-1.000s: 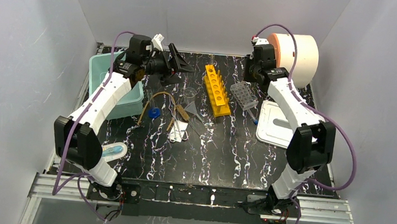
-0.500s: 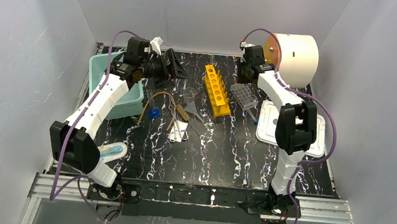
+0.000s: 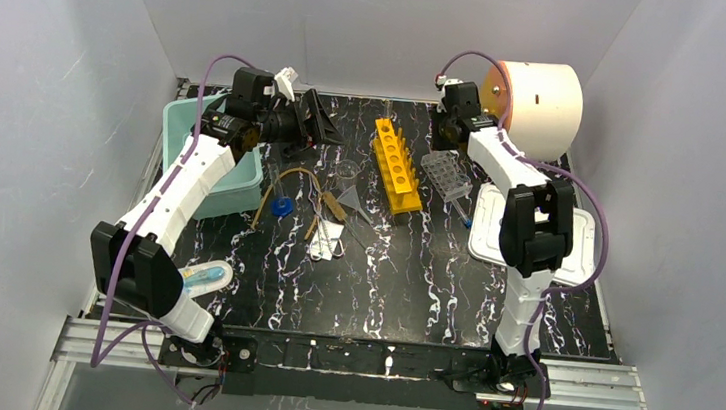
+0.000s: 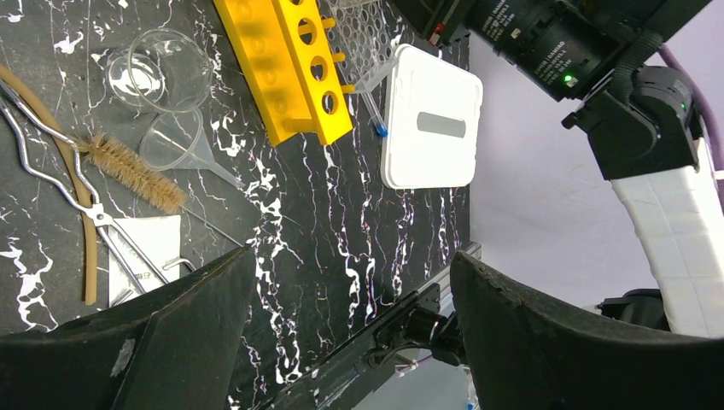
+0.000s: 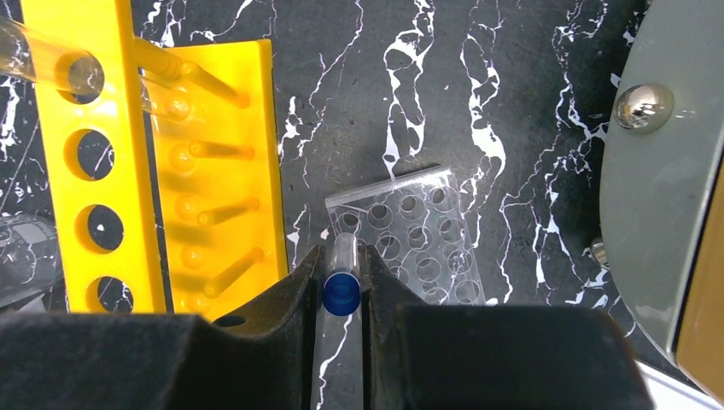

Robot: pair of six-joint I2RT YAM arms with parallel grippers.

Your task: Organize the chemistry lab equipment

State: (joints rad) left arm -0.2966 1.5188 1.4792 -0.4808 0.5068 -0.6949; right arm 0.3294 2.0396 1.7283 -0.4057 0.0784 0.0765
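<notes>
The right end effector (image 5: pixel 340 256) is closed narrow on a blue-capped clear tube (image 5: pixel 341 293), which is clamped between its two fingers with the cap toward the wrist camera. The tube's far end hangs over the near corner of the clear plastic tube rack (image 5: pixel 418 243). Whether it sits in a hole cannot be told. That rack lies on the black marbled tabletop (image 3: pixel 412 280) just beside the yellow rack with round holes (image 3: pixel 396 165), which carries one glass tube (image 5: pixel 34 49) in an end hole. A large cream cylinder (image 3: pixel 541 104) lies on its side just behind the right arm.

The left end effector (image 4: pixel 350 260) is spread wide and holds nothing. It is raised above the far left part of the tabletop, near a teal bin (image 3: pixel 234 196). The left wrist view shows the clear glass beaker (image 4: pixel 162 68) with the clear funnel (image 4: pixel 175 141) just beside it. Near them lie a bristle brush (image 4: pixel 128 166), metal tongs (image 4: pixel 102 224), the amber rubber tube (image 4: pixel 85 256) and a white packet (image 4: pixel 149 252). A second blue-capped tube (image 4: pixel 373 107) lies flat between the clear rack and a white lid (image 4: pixel 431 128). The blue base of a clear measuring cylinder sits beside the amber tube. A white oval dish with a blue thing in it lies near the left arm's base.
</notes>
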